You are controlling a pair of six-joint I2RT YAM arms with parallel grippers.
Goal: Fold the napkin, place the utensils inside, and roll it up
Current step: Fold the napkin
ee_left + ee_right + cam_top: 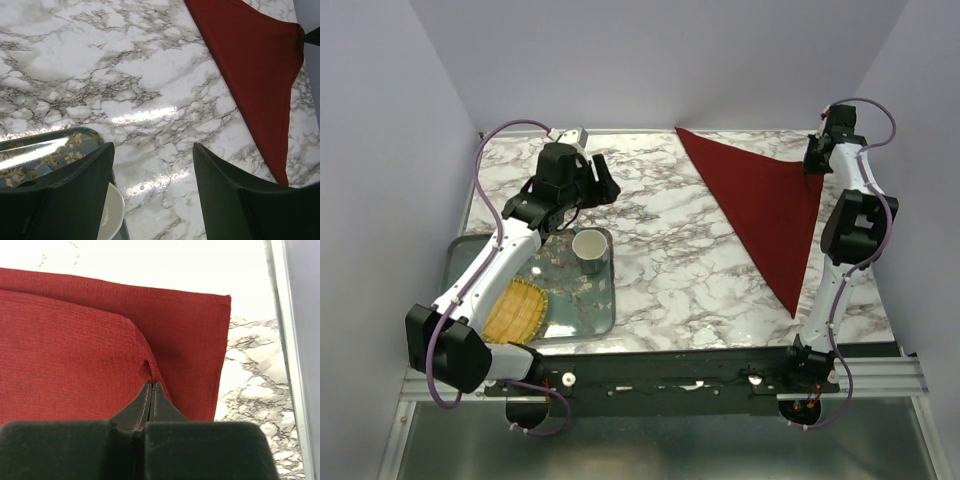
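Evidently the right gripper (151,387) is pinched shut on the folded napkin (760,205) at the far right of the surface (650,260). Such a slight hold could slip and spoil the fold. The left gripper (153,146) hangs wide open and empty.

A robotics lab test cell, not a home: plain pale partition walls (650,60) box in a marble-patterned tabletop (660,290). The left arm (490,265) and right arm (825,300), trailing purple cables, are bolted beside an aluminium extrusion rail (890,375) — bare sheet metal (650,445) below.

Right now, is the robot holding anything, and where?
The right tool pinches the burgundy napkin by its top layer near a corner; the left tool holds nothing.
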